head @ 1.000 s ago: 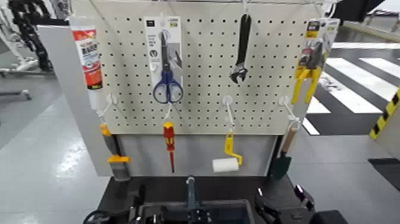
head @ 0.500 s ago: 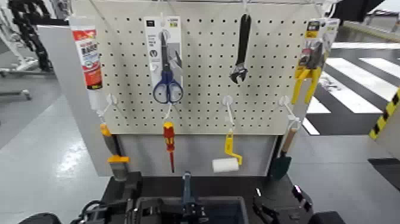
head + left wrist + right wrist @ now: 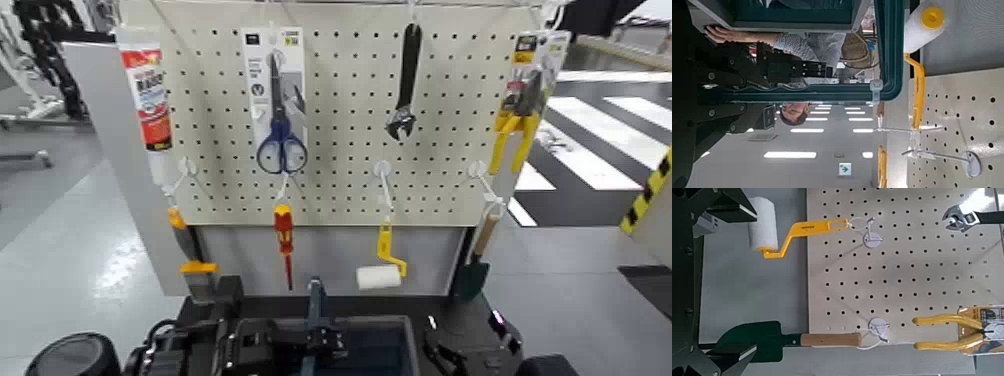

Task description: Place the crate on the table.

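Crate (image 3: 330,345) (teal bar upright) low before table (image 3: 440,305), both grippers' grip unclear

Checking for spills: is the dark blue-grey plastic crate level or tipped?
Level: the dark blue-grey plastic crate's far rim runs horizontal and its teal bar stands upright.

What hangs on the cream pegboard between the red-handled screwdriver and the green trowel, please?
In the head view, a yellow-handled paint roller with a white sleeve hangs between the red-handled screwdriver and the green trowel.
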You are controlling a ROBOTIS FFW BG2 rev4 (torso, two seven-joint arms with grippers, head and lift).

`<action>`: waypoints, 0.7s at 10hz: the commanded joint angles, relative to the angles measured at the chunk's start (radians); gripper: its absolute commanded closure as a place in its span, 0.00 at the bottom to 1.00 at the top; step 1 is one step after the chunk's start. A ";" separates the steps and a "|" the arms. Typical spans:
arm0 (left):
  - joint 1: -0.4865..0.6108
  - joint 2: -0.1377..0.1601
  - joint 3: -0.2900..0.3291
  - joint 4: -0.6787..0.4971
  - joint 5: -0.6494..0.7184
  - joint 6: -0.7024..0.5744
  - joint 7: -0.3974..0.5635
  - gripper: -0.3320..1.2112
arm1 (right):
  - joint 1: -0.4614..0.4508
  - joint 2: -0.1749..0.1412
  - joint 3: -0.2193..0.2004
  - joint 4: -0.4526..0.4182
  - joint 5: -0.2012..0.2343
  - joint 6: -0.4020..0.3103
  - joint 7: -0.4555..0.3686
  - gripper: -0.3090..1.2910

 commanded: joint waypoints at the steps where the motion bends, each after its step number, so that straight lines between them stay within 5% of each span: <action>1: -0.036 -0.004 0.006 0.038 -0.092 -0.001 -0.057 0.98 | -0.003 0.000 0.004 0.003 -0.003 -0.002 0.001 0.28; 7: -0.134 -0.012 -0.073 0.130 -0.257 -0.034 -0.252 0.98 | -0.008 0.000 0.010 0.009 -0.010 -0.008 -0.001 0.28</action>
